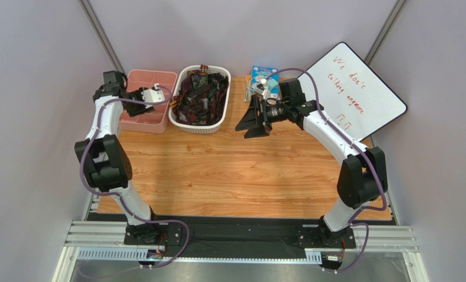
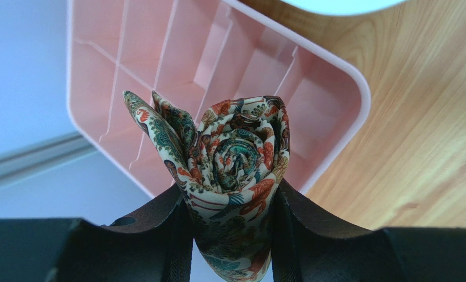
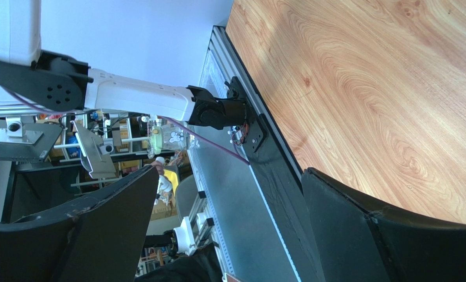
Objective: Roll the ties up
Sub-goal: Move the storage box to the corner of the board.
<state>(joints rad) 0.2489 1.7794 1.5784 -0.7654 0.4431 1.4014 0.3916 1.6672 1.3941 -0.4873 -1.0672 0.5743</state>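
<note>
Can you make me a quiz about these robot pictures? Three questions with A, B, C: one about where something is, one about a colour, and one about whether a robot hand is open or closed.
1. Where is the rolled tie?
A. Flat on the table
B. In the left gripper, above the pink tray
C. On the whiteboard

2. What colour is the basket that holds the loose ties?
A. Blue
B. Yellow
C. White

3. How is the right gripper?
A. Open and empty
B. Shut on a tie
C. Shut on a pen

Answers:
1 B: the left wrist view shows the roll pinched between the fingers with the tray behind it.
2 C: the top view shows its white walls.
3 A: its fingers stand wide apart with nothing between them.
</note>
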